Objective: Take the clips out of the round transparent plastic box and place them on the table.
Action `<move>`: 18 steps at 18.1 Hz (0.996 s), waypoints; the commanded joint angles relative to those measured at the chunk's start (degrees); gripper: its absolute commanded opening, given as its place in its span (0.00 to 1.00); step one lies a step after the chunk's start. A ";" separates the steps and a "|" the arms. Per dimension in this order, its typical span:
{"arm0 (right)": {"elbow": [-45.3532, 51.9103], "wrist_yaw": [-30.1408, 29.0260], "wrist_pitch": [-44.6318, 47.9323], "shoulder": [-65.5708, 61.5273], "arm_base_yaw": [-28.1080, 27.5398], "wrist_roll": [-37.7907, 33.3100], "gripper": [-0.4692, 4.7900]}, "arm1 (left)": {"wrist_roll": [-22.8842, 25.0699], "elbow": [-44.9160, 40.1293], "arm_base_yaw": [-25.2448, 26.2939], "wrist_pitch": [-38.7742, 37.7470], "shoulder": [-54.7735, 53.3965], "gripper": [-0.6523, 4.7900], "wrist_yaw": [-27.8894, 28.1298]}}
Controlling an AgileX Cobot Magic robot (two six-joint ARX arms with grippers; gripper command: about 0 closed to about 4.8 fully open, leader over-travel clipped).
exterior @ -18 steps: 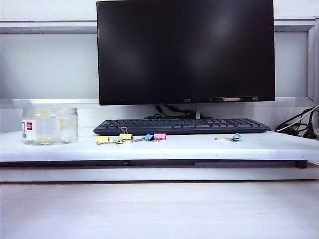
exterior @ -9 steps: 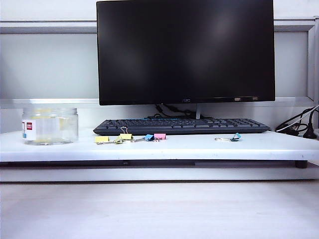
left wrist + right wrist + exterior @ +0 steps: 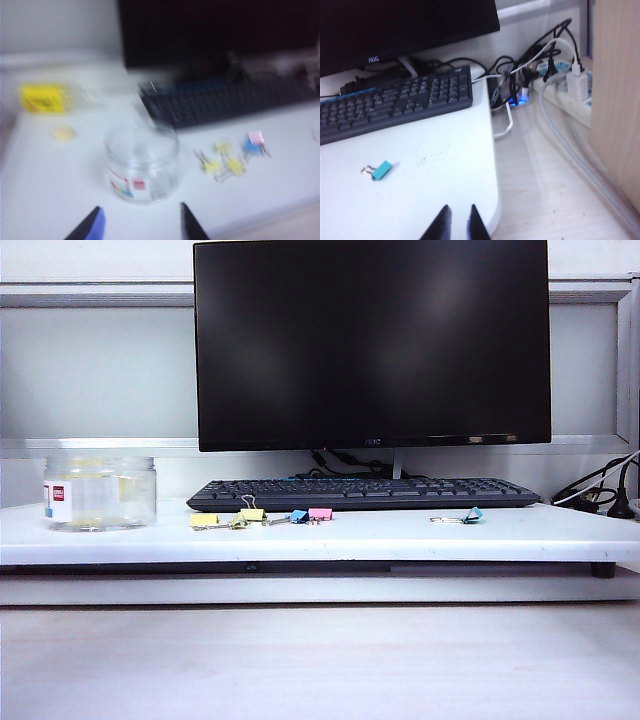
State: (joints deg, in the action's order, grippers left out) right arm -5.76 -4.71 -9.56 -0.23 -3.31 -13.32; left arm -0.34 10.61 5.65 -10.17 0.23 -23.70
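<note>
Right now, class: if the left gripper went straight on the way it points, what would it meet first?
Probably the round transparent plastic box, which stands on the table just ahead of the open left gripper; blur leaves depth uncertain.

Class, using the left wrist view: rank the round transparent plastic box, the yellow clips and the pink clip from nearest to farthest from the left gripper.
From the left gripper, jaws apart:
1. Round transparent plastic box, directly ahead of the fingertips.
2. Yellow clips, off to one side on the table.
3. Pink clip, beyond them, near the keyboard.

On the long white table (image 3: 400, 536) lie 3 pale-yellow binder clips (image 3: 223, 161), 1 blue clip (image 3: 299, 516), 1 pink clip (image 3: 321, 513), 1 teal clip (image 3: 382, 170) and 1 round clear plastic box (image 3: 100, 492).
</note>
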 commanded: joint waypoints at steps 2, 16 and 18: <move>-0.13 -0.11 -0.13 0.11 0.17 -0.15 0.19 | 0.74 0.04 0.04 -3.93 -0.28 0.50 0.57; 2.99 3.50 -7.80 0.11 0.07 1.31 0.19 | -0.76 -3.89 -0.04 -9.14 -0.28 0.50 23.47; 2.95 3.06 -8.15 0.11 0.11 1.29 0.19 | -1.20 -5.05 -0.04 -9.79 -0.28 0.50 22.38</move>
State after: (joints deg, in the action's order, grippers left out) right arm -2.70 -1.28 -16.78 -0.23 -3.22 -12.19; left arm -1.15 5.85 5.65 -20.01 -0.23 -0.32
